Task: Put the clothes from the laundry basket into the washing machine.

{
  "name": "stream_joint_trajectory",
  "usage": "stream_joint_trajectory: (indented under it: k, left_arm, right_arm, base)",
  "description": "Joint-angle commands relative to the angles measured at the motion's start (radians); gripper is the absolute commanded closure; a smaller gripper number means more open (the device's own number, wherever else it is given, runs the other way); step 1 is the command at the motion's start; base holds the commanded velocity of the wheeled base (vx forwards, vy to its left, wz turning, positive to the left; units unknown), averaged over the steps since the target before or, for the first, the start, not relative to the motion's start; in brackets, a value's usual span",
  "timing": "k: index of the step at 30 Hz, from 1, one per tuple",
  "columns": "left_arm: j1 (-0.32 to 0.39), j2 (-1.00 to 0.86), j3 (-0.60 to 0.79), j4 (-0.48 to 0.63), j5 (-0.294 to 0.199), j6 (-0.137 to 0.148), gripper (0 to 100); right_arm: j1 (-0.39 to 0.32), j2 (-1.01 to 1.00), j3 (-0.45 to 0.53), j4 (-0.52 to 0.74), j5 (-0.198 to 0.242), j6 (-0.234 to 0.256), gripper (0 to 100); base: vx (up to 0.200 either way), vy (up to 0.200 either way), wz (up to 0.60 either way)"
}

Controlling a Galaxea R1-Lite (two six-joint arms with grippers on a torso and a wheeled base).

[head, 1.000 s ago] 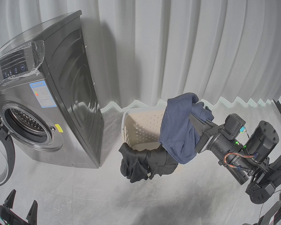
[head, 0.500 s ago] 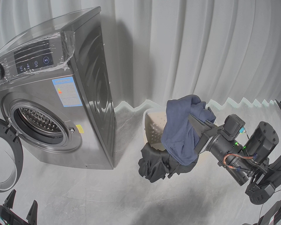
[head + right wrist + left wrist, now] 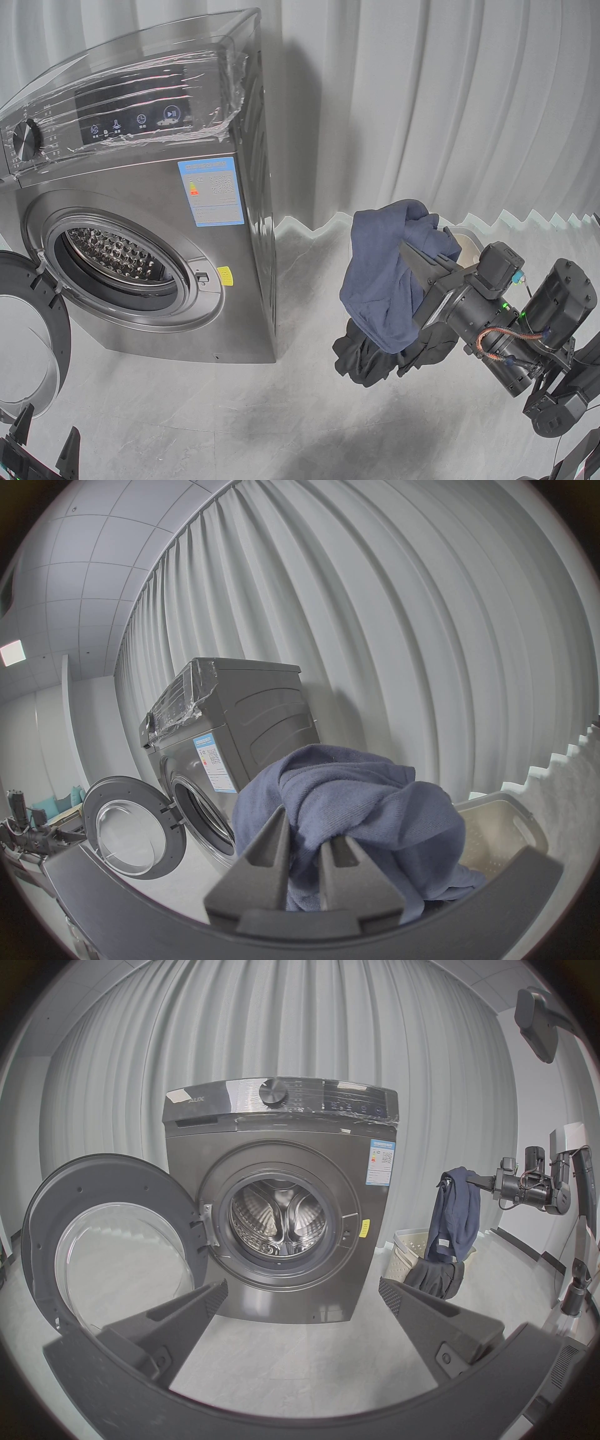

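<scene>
Right gripper (image 3: 305, 837) clamped on navy garment (image 3: 378, 275), hanging above laundry basket (image 3: 407, 1249). Black garment (image 3: 369, 361) draped over basket rim. Left gripper (image 3: 301, 1285) wide open, empty, facing washing machine (image 3: 150, 181); door (image 3: 53, 312) open.

In the head view, the washing machine's (image 3: 156, 206) round opening (image 3: 119, 262) at middle left is unblocked, with its door (image 3: 31, 337) swung wide toward the lower left edge. Bare floor (image 3: 281, 412) spans the bottom of the frame. At right of centre, a blue garment (image 3: 381, 275) hanging from the right gripper (image 3: 306, 855) and a black garment (image 3: 369, 361) below it screen the basket (image 3: 405, 1249).
</scene>
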Motion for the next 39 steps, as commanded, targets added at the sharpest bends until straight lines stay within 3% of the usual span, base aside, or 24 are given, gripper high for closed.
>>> stream_joint_trajectory:
  k: [1, 7, 22, 31, 39]
  left_arm:
    - [0.000, -0.015, 0.016, 0.000, 0.000, 0.000, 0]
    - [0.000, -0.015, 0.016, 0.000, 0.000, 0.000, 0]
    - [0.000, -0.015, 0.016, 0.000, 0.000, -0.002, 0]
    - [0.000, -0.015, 0.016, 0.000, 0.000, 0.000, 0]
    - [0.000, -0.015, 0.016, 0.000, 0.000, -0.002, 0]
  right_arm:
    - [0.001, 0.001, -0.005, -0.001, 0.000, 0.000, 100]
    - [0.001, -0.002, -0.001, -0.001, 0.000, 0.002, 100]
    - [-0.004, 0.002, 0.006, -0.006, 0.000, 0.005, 100]
    - [-0.006, 0.002, 0.008, -0.006, 0.000, 0.005, 100]
    - [-0.004, 0.002, 0.006, -0.007, 0.000, 0.005, 100]
  base:
    - [0.000, 0.200, 0.00]
    - [0.000, 0.000, 0.00]
    - [-0.200, 0.000, 0.00]
    - [0.000, 0.000, 0.00]
    - [0.000, 0.200, 0.00]
